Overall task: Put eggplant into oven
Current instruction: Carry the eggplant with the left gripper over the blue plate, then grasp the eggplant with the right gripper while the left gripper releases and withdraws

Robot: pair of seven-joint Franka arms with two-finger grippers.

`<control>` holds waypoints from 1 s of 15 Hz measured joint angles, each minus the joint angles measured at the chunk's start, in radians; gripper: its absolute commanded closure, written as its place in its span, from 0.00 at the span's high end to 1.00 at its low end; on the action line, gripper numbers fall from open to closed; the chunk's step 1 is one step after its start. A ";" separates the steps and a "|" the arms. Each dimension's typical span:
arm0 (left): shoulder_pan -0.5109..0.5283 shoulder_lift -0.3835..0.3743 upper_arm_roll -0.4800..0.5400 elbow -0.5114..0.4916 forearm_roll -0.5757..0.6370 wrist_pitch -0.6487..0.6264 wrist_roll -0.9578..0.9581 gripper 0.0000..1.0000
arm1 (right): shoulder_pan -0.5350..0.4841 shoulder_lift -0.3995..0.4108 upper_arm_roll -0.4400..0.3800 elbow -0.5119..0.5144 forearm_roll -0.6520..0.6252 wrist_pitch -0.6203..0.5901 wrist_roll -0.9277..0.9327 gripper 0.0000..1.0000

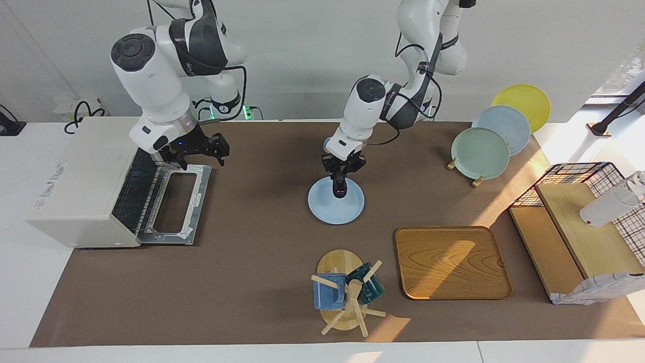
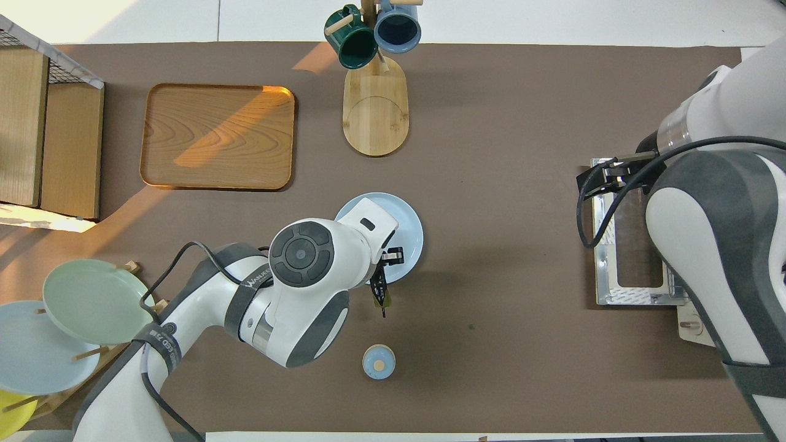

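1. The small dark purple glossy eggplant (image 1: 340,187) hangs at the centre of the facing frame, over the round pale blue plate (image 1: 347,212).
2. The left pincer (image 1: 342,170) is clamped on the eggplant's upper part, the stem end toward the robots.
3. The boxy off-white toaster oven (image 1: 80,181) sits at the left of that frame, its drop-down glass door (image 1: 176,201) lying open on the brown surface (image 1: 252,262).
4. The right pincer (image 1: 201,151), fingers apart and holding nothing, hovers over the door's upper edge.
5. Judged so: door opened, eggplant lifted; carrying it into the oven is left.
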 measured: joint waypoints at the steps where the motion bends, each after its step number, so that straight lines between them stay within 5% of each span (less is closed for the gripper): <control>1: 0.000 0.014 0.002 -0.004 0.000 0.026 0.000 0.00 | 0.000 0.003 0.000 -0.001 0.000 0.011 0.000 1.00; 5: 0.000 0.080 0.008 -0.002 0.000 0.095 0.000 0.00 | 0.007 0.015 0.003 -0.003 0.001 0.038 0.000 1.00; 6: 0.000 0.089 0.009 -0.001 0.000 0.099 0.000 0.55 | 0.010 0.017 0.004 -0.003 0.001 0.041 0.000 1.00; 7: 0.000 0.092 0.009 0.001 0.000 0.099 0.000 1.00 | 0.011 0.019 0.006 -0.003 0.001 0.047 0.001 1.00; 11: 0.017 0.084 0.026 0.036 0.000 0.050 0.030 1.00 | 0.025 0.020 0.010 -0.011 0.002 0.051 0.002 1.00; 15: 0.170 0.057 0.037 0.254 0.000 -0.282 0.190 1.00 | 0.069 0.022 0.012 -0.019 0.005 0.084 0.037 1.00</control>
